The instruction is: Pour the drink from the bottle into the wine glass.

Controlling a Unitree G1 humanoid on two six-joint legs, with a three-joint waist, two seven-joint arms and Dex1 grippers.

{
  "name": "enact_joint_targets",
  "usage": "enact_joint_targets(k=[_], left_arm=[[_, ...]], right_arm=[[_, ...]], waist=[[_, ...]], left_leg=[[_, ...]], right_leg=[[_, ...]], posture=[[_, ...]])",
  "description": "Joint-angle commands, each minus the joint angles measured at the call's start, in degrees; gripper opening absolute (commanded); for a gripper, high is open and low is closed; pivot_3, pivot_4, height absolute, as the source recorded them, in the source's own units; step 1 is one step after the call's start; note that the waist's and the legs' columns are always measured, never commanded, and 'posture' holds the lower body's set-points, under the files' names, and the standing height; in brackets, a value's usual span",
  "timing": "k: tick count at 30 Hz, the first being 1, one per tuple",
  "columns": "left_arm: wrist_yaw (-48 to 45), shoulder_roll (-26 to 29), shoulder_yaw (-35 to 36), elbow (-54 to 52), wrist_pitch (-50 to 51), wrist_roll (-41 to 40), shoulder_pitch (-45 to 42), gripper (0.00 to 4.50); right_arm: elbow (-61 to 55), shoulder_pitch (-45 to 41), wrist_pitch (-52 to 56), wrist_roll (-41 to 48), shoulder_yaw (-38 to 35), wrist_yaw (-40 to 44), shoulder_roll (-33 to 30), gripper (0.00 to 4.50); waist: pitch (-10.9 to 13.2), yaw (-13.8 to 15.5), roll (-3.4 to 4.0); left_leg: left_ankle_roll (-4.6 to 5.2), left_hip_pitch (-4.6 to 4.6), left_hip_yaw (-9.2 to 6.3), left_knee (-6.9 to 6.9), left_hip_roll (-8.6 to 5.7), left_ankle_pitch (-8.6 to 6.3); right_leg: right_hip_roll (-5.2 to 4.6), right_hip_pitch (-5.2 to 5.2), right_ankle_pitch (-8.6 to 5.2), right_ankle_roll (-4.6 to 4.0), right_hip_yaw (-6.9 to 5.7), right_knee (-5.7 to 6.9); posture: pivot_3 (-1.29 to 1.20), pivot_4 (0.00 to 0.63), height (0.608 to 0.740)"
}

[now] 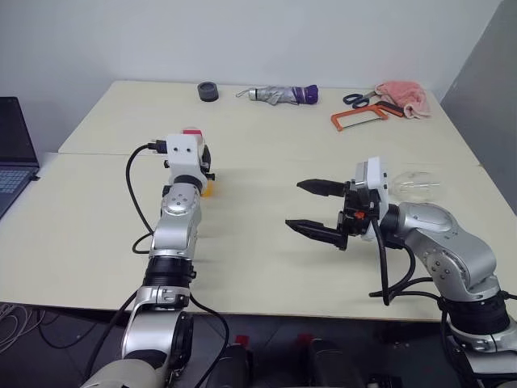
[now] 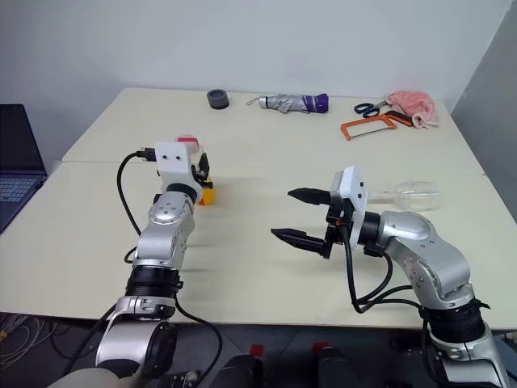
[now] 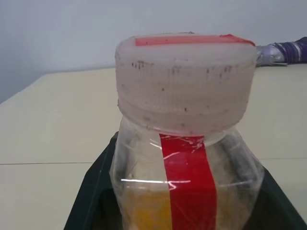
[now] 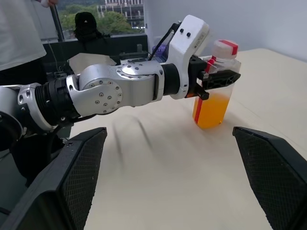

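The bottle (image 4: 213,98) stands upright on the cream table (image 1: 266,267), with a pale cap bearing a red strip and a red label strip down its side. The orange drink (image 4: 211,111) fills its lower half. My left gripper (image 4: 220,78) is shut on the bottle just below the cap, and its black fingers (image 3: 88,201) press both sides. My right gripper (image 1: 294,204) hovers open over the table's middle right, pointing toward the bottle with nothing between its fingers. The wine glass (image 2: 418,195) looks to lie on its side behind my right wrist, partly hidden by it.
A laptop (image 1: 12,153) sits at the left edge. Along the far side lie a black roll (image 1: 208,91), a folded umbrella (image 1: 283,94), scissors (image 1: 355,99), an orange hacksaw (image 1: 363,119) and a pink cloth (image 1: 404,97). A person (image 4: 19,33) stands off the table.
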Motion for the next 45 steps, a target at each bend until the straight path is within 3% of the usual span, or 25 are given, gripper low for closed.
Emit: enact_joint_targets(k=[1,9,16,25,39,42,45], left_arm=[[-6.32,-0.66,-0.06,-4.77,-2.54,-4.18,0.86,1.82],[-39.23,2.07,-9.37,-10.78,0.4,-16.3,3.96,1.82],[-58.61,5.61,-16.53,-7.5,-4.59,-15.72,1.14,1.81],[-63.21,3.27,-16.14,-1.93,-8.18,-16.02,-2.27,1.81],[-64.14,3.19,-15.14,-2.8,-7.49,-16.38,-1.44,1.81],[-64.59,3.26,-14.99,-3.43,-6.8,-16.97,-1.22,1.81],[-65.17,3.39,-14.78,-4.29,-5.71,-17.76,-1.26,1.81]], right_arm=[[-3.05,-0.17,-0.49,1.15,-3.29,-2.27,0.1,4.5],[-11.74,4.17,4.52,4.08,-10.33,-12.72,-0.82,4.5],[-16.01,-0.33,10.88,2.16,-6.12,-22.75,1.05,4.5],[-13.67,-2.02,9.94,-3.79,1.57,-25.02,3.14,4.5],[-9.51,-2.75,9.09,-6.96,2.7,-24.88,8.4,4.5],[-9.0,-2.81,8.68,-7.1,2.8,-24.17,8.86,3.87],[-8.85,-2.77,9.07,-5.74,3.05,-21.8,8.54,2.79]], waist=[[0.0,0.04,0.0],[0.01,0.43,0.0],[0.06,-0.48,0.08],[0.07,-0.31,0.08],[0.07,-0.32,0.08],[0.07,-0.32,0.09],[0.07,-0.32,0.09]], left_leg=[[0.0,0.0,0.0,0.0,0.0,0.0],[-0.22,-0.15,-0.01,0.01,-0.09,0.12],[0.02,-0.02,0.08,-0.02,-0.08,-0.01],[0.04,-0.06,0.02,0.0,-0.06,-0.02],[0.04,-0.07,0.0,0.0,-0.05,-0.02],[0.04,-0.07,0.0,0.0,-0.05,-0.02],[0.04,-0.07,0.0,0.0,-0.04,-0.02]], right_leg=[[-0.02,0.0,0.0,0.0,0.0,0.0],[-0.19,-0.01,0.0,0.0,-0.04,-0.06],[0.15,-0.02,-0.01,-0.01,0.04,-0.03],[0.11,-0.03,-0.03,-0.03,0.0,-0.01],[0.11,-0.04,-0.02,-0.03,0.0,0.0],[0.11,-0.04,-0.02,-0.03,0.0,0.0],[0.11,-0.04,-0.02,-0.03,0.0,0.0]], posture=[[0.0,0.15,0.74],[0.0,0.15,0.74],[0.0,0.15,0.74],[0.0,0.15,0.74],[0.0,0.15,0.74],[0.0,0.15,0.74],[0.0,0.15,0.74]])
